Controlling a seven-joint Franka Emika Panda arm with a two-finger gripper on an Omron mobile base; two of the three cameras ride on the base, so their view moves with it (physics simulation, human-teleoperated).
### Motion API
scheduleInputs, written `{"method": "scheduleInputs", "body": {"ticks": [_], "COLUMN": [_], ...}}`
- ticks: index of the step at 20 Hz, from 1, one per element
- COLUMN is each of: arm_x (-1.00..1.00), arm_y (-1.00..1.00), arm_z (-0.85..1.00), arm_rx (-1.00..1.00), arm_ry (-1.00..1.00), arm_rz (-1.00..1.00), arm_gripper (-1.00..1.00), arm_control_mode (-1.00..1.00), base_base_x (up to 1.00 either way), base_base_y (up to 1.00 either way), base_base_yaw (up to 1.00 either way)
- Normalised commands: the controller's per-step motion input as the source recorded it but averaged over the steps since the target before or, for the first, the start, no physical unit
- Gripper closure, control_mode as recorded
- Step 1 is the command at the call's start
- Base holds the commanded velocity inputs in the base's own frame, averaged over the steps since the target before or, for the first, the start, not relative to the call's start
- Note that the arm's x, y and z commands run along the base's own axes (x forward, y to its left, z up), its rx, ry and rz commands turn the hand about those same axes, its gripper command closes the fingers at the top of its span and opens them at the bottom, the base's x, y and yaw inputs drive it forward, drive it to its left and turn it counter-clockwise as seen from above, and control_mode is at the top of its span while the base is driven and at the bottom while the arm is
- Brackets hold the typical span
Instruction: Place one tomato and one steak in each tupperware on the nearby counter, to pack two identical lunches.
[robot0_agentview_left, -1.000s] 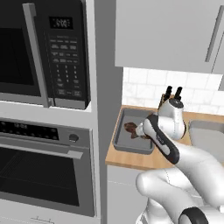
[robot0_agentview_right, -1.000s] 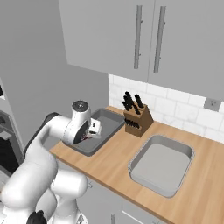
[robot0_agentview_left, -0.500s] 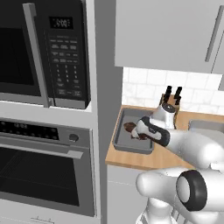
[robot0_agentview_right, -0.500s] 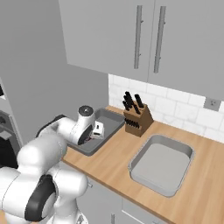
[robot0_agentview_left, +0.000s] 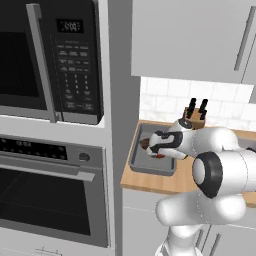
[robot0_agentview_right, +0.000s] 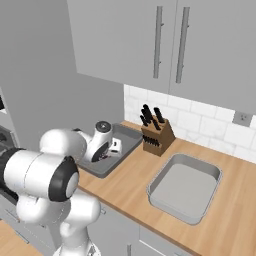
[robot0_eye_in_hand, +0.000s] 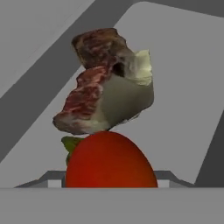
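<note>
— Tomato (robot0_eye_in_hand: 110, 160) placed yet?
— It sits between my tool's (robot0_agentview_left: 156, 148) half-parted jaws, over the left tupperware (robot0_agentview_left: 138, 165), beside the steak (robot0_eye_in_hand: 104, 81). I'd lower it, then let go gently.

Tight at the left tray, open at the right tray

At mid-frame of the left base view the left tray (robot0_agentview_left: 141, 165) lies hard against the tall oven wall (robot0_agentview_left: 120, 125), so there is no side room on that edge; the gripper (robot0_agentview_left: 149, 148) sits low inside it, and in the hand view a tomato (robot0_eye_in_hand: 109, 162) is held in the jaws and a steak (robot0_eye_in_hand: 105, 87) crowds the floor just ahead. The knife block (robot0_agentview_right: 156, 135) stands just beside the tray's far right corner, under the upper cabinets (robot0_agentview_right: 165, 45). In the right base view the right tray (robot0_agentview_right: 184, 187), lower right, lies bare, with open counter (robot0_agentview_right: 125, 197) in front of both trays.
</note>
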Motion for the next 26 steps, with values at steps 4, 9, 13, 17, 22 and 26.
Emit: {"method": "scheduleInputs", "body": {"ticks": [4, 9, 13, 17, 22, 26], "arm_x": [0.35, -0.04, -0.17, -0.18, -0.07, -0.60], "arm_y": [0.00, 0.00, 0.00, 0.00, 0.01, -0.08], "arm_z": [-0.33, -0.12, 0.27, 0.73, 0.39, 0.05], "arm_rx": [0.00, 0.00, 0.00, 0.00, -0.02, -0.01], "arm_ry": [0.02, 0.00, 0.00, -0.02, -0.06, -0.08], "arm_rz": [0.05, 0.03, 0.00, 0.00, 0.00, 0.00], "arm_gripper": [1.00, -1.00, -1.00, -1.00, -1.00, -1.00], "arm_control_mode": [-1.00, -1.00, -1.00, -1.00, -1.00, -1.00], "base_base_x": [0.00, 0.00, 0.00, 0.00, 0.00, 0.00], "base_base_y": [0.00, 0.00, 0.00, 0.00, 0.00, 0.00], "base_base_yaw": [0.00, 0.00, 0.00, 0.00, 0.00, 0.00]}}
